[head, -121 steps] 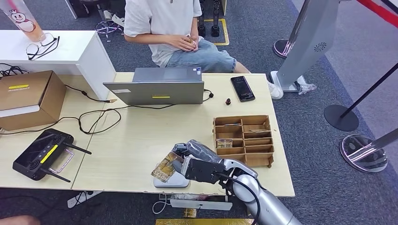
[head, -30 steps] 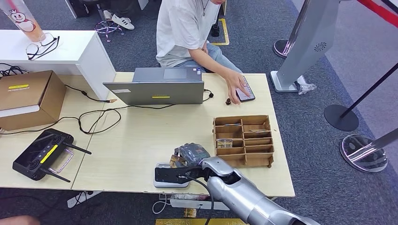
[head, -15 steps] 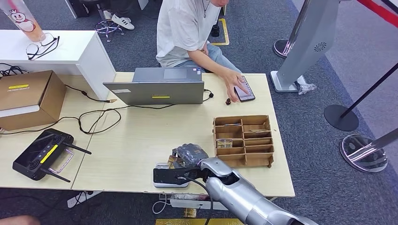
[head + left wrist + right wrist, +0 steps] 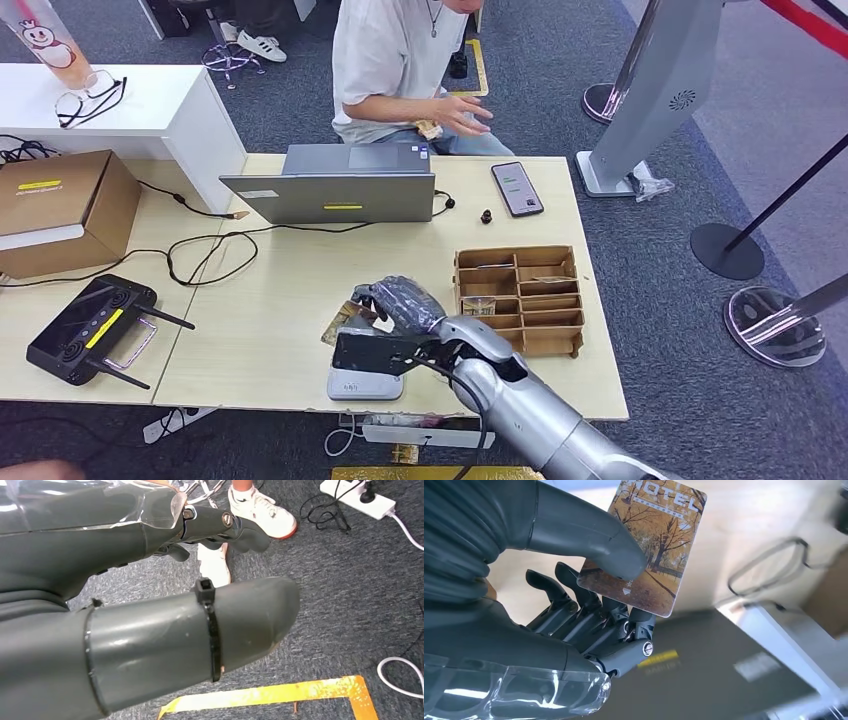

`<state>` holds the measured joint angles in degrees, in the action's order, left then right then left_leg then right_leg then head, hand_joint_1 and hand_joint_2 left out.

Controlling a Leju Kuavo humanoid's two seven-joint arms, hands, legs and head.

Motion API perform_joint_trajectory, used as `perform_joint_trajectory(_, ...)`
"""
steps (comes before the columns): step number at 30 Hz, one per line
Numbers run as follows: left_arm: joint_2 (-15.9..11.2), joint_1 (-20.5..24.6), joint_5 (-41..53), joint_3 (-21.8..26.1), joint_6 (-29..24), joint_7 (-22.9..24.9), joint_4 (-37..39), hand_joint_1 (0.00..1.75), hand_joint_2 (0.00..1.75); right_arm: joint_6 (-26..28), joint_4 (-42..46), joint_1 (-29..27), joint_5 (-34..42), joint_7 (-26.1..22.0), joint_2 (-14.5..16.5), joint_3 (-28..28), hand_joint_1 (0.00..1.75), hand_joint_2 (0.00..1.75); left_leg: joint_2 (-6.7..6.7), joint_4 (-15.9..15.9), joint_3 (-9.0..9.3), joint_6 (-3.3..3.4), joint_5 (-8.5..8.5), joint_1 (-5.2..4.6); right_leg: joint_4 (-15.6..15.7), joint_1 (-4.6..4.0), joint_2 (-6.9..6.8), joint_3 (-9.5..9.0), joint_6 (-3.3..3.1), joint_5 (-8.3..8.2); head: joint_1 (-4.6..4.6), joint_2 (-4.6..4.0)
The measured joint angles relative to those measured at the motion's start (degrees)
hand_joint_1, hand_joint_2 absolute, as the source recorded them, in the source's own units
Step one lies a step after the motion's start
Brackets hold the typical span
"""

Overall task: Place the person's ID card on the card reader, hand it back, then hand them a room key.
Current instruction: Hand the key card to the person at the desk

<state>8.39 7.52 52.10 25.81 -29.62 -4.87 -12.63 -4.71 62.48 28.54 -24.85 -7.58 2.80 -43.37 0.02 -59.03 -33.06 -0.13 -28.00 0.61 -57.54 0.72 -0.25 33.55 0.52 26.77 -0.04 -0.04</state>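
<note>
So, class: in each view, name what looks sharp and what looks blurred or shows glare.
Right wrist view: card sharp, laptop behind it soft, glare on the clear cover of the right hand. Left wrist view: left hand slightly soft, carpet sharper. Head view: evenly lit, sharp; the person's hand motion-blurred.

The right hand point(image 4: 395, 305) covers part of the card point(image 4: 337, 326) in the head view; much of it shows. The right arm point(image 4: 530, 410) hides part of the card reader point(image 4: 365, 383). The person point(image 4: 400, 60) is cut off at the top edge. Compartment contents of the wooden organizer point(image 4: 520, 297) are too small to identify.
</note>
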Motion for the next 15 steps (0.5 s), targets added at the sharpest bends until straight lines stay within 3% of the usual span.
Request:
perform_joint_trajectory(7,0.0,0.0,-0.6,0.0,-0.1,-0.8,0.0,0.0,0.0,5.0,7.7,-1.2,0.9,-4.6,-0.8,4.0,1.75,1.75,0.0,0.0,0.0,0.0,0.0,0.01,0.0,0.0,0.0,0.0,0.0,0.0,0.0,0.0)
perform_joint_trajectory(15,0.0,0.0,-1.2,0.3,-0.7,-1.1,0.0,0.0,0.0,14.6,11.5,-1.0,-5.5,-6.9,-0.7,7.7,1.75,1.75,-0.01,0.0,-0.01,0.0,0.0,0.01,0.0,0.0,0.0,-0.01,0.0,0.0,-0.01,0.0)
